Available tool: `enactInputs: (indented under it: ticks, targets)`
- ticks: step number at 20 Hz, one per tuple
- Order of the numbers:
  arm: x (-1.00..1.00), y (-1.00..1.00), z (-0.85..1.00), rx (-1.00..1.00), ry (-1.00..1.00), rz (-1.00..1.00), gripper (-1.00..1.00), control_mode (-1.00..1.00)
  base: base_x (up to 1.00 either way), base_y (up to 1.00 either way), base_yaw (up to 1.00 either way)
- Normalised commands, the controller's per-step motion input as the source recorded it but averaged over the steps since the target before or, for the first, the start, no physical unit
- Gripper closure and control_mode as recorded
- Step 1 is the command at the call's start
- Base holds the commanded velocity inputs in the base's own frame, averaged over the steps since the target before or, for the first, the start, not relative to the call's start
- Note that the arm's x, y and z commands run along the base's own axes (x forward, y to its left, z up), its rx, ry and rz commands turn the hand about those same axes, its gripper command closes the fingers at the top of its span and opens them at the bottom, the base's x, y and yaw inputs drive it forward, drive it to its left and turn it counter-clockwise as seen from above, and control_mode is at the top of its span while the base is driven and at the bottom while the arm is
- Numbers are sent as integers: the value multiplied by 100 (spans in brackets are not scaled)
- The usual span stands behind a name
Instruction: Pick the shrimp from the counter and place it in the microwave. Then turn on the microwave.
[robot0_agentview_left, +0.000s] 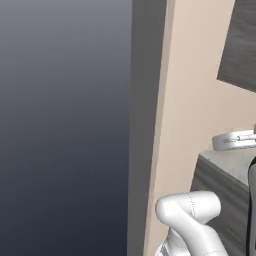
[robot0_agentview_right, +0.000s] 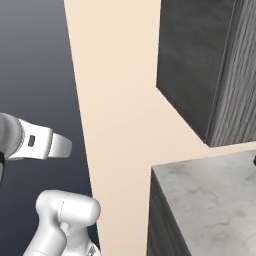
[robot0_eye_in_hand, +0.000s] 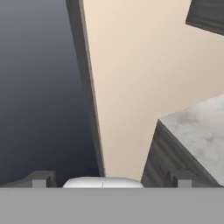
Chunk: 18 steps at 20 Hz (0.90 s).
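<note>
The shrimp and the microwave are out of view. In the hand view my gripper (robot0_eye_in_hand: 111, 179) is open: its two dark fingertips (robot0_eye_in_hand: 41, 178) stand far apart at the bottom with nothing between them. It points at a beige wall (robot0_eye_in_hand: 140, 87) and at the left corner of a grey marbled counter (robot0_eye_in_hand: 197, 127). From the base views, the white arm's link (robot0_agentview_right: 30, 140) hangs in the air to the left of that counter (robot0_agentview_right: 210, 195).
A dark wood upper cabinet (robot0_agentview_right: 200, 65) hangs above the counter on the right. The beige wall (robot0_agentview_right: 120, 100) ends at a vertical edge (robot0_eye_in_hand: 89, 96), with dark grey open space (robot0_agentview_left: 65, 125) to its left. The counter's dark front (robot0_eye_in_hand: 168, 157) drops below its top.
</note>
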Motion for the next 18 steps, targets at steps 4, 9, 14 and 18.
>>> enactInputs:
  ticks: [4, 9, 14, 18]
  targets:
    - [0, 0, 0, 0, 0, 0, -100, 100, -24, 19, -56]
    - [0, 0, 0, 0, 0, 0, -100, 100, -22, 19, -55]
    - [0, 0, 0, 0, 0, 0, -100, 100, -20, 18, -54]
    - [0, 0, 0, 0, 0, 0, -100, 100, -19, 14, -54]
